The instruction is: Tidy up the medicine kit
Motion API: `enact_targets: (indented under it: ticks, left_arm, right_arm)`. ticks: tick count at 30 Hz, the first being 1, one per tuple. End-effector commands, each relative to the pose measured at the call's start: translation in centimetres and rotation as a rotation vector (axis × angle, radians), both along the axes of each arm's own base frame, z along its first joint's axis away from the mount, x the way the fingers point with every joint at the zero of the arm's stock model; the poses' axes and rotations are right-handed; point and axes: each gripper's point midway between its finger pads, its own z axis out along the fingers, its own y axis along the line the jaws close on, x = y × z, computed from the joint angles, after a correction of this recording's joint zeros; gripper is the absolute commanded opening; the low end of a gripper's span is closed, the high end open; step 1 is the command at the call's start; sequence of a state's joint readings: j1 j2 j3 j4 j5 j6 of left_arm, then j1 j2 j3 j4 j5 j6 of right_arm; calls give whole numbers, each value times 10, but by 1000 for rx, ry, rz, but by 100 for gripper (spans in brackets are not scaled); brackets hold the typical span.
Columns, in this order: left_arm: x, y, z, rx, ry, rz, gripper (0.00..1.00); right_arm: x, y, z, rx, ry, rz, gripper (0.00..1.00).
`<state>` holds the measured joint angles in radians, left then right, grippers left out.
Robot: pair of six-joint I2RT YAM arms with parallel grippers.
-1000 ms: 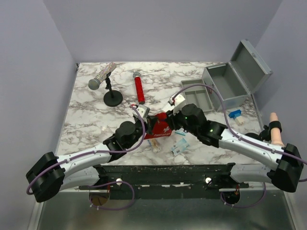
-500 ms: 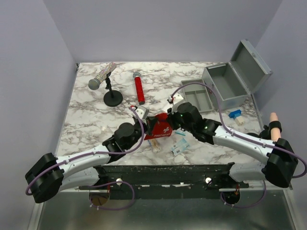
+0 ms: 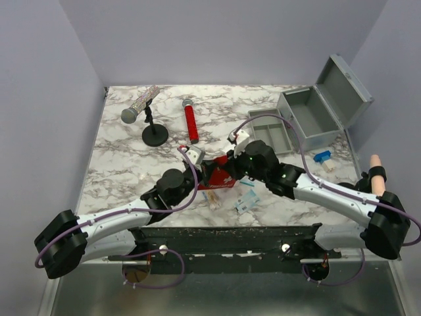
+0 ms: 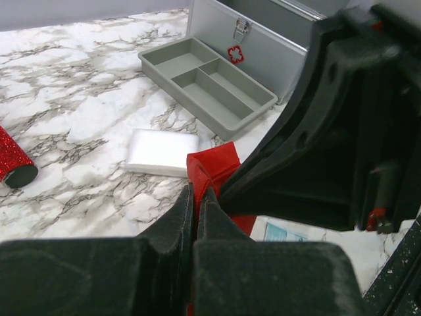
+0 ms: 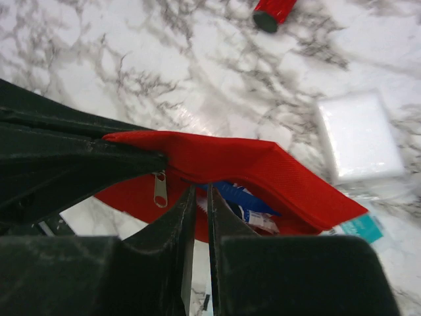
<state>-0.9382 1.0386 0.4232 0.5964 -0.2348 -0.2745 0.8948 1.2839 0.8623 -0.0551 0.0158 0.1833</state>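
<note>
The medicine kit (image 3: 316, 112), a grey metal box, stands open at the back right with its lid up; it also shows in the left wrist view (image 4: 263, 39). Its grey divided tray (image 3: 271, 135) lies on the table in front of it and appears in the left wrist view (image 4: 207, 85). A flat red pouch (image 3: 220, 174) is held up between both arms. My left gripper (image 4: 196, 194) is shut on its upper flap. My right gripper (image 5: 200, 192) is pinched at the lower lip of the pouch's open mouth (image 5: 263, 164), where a blue item (image 5: 240, 197) shows inside.
A microphone on a black stand (image 3: 152, 133) and a red glitter tube (image 3: 191, 122) are at the back left. A white packet (image 5: 358, 135) lies by the pouch. Teal packets (image 3: 248, 197) lie near the front edge. A blue item (image 3: 322, 157) lies right of the tray.
My right arm has shifted a little left, closer to the pouch. The pouch's mouth now stands held open between the two grippers. The left arm has barely moved.
</note>
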Motion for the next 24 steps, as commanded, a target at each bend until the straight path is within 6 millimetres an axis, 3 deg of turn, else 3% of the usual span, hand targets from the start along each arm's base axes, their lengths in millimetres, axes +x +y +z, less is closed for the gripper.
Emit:
enact_targets:
  ticks: [1,4,8,18,24]
  left_arm:
    - [3,7,3,-32,16,53,0]
    - [6,14,-7,-38,78,104,0]
    - [3,13,-6,-78,108,101,0]
    - [-2,10,14,-127,91,67,0]
    - [-5,6,18,-145,93,39,0]
  right_arm:
    - [21,-37,30,-11,-96,-219,21]
    - [15,-35,39,14,-96,-190,31]
    - [-5,-12,48,102,-23,-62,44]
    - [-30,16,43,188,121,67,46]
    - [-22,17,27,175,168,-3,46]
